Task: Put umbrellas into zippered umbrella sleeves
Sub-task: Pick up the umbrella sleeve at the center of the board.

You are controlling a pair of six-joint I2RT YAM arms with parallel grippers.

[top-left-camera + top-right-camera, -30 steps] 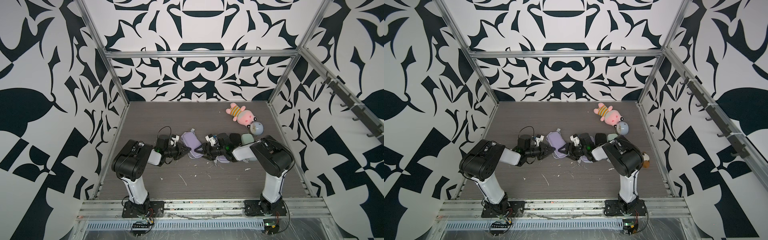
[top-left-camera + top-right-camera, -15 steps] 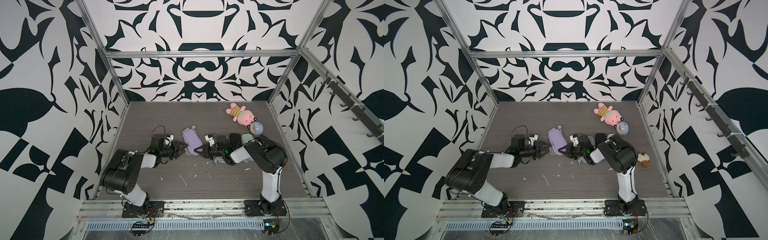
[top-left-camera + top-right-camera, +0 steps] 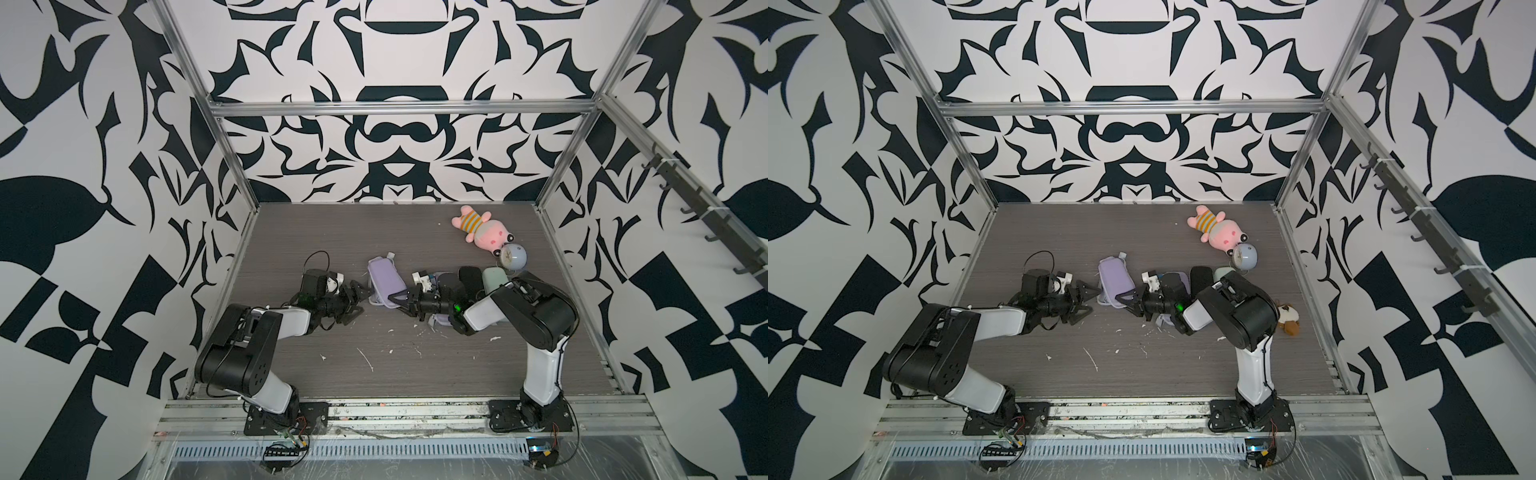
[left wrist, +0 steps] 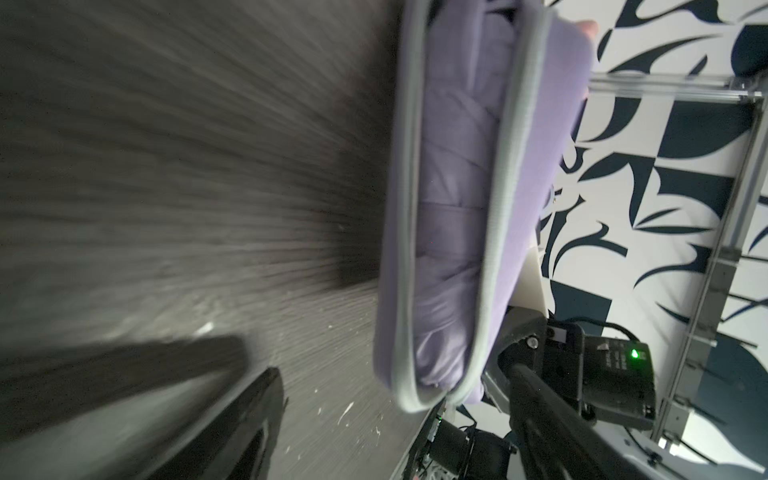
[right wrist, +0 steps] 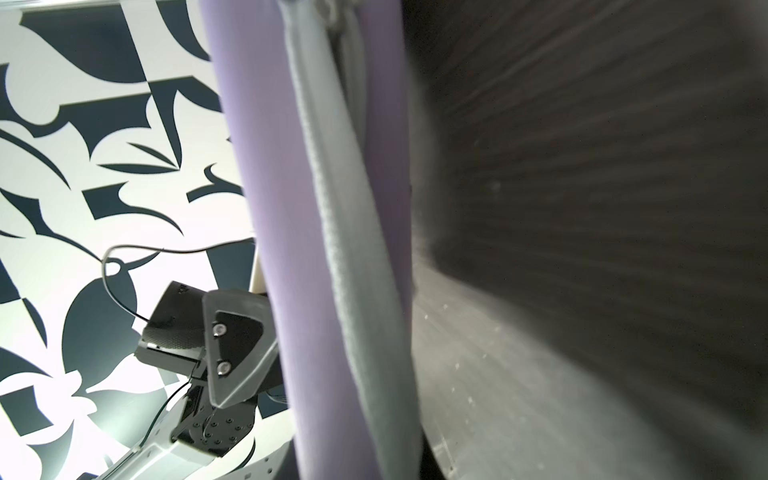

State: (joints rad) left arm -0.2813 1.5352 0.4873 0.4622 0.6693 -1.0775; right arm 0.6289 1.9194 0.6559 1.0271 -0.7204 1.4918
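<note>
A lilac zippered sleeve [image 3: 383, 279] [image 3: 1115, 281] is held up above mid-floor in both top views. The left wrist view shows this sleeve [image 4: 552, 124] gaping, with a lilac umbrella [image 4: 453, 208] tucked between its grey zip bands. My left gripper [image 3: 360, 297] [image 3: 1087, 298] stands open just left of the sleeve's near end; one dark finger [image 4: 257, 415] hovers over the floor. On the other side, my right gripper [image 3: 395, 298] [image 3: 1126, 300] is shut on that same end. In the right wrist view the sleeve [image 5: 270, 208] fills the centre and hides the jaws.
Behind the right arm lie another lilac sleeve [image 3: 440, 277], a black sleeve [image 3: 469, 276] and a mint green one [image 3: 492, 275]. A pink plush toy [image 3: 484, 230] and round pale-blue clock [image 3: 513, 255] sit at the back right. A brown plush [image 3: 1287, 322] lies by the right wall.
My left gripper has opened, let go of the lilac sleeve and drawn back slightly to the left. My right gripper has closed on the sleeve's near end. The sleeve has barely shifted.
</note>
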